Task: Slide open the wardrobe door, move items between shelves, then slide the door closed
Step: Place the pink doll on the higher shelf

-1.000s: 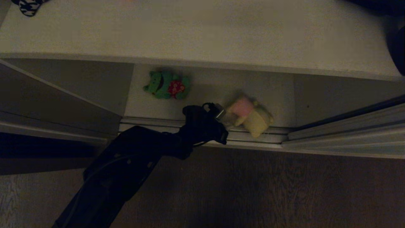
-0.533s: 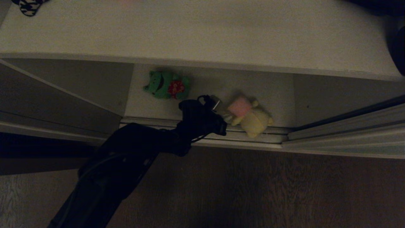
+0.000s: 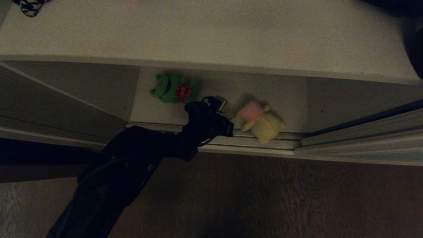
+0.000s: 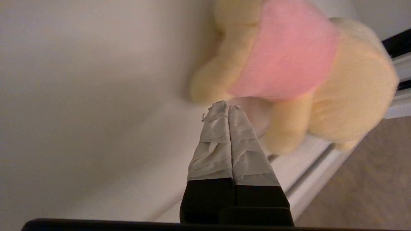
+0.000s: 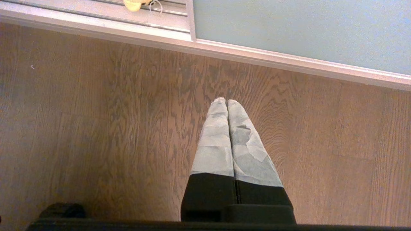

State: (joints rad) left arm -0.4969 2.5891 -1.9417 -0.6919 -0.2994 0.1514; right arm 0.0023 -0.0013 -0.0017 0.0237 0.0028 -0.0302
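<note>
Nudged inward, yellow-pink plush (image 3: pixel 261 121) shares bottom shelf (image 3: pixel 218 86) with green plush (image 3: pixel 173 89); left end effector (image 4: pixel 223 107) clenched.

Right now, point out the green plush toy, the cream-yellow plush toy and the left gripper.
green plush toy (image 3: pixel 174 89), head view, on its body.
cream-yellow plush toy (image 3: pixel 266 124), head view, on its yellow body.
left gripper (image 4: pixel 227 106), left wrist view, at the tips of its shut fingers.

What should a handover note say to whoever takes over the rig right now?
Left gripper: shut, empty, tips at the cream-yellow toy on the bottom shelf.
Right gripper: shut, parked over the wood floor.
Green toy: on the same shelf, apart from the gripper.
Sliding door: open, off to the right.
Done: door opened.
Left: grasp the toys, move them between shelves, close the door.
</note>
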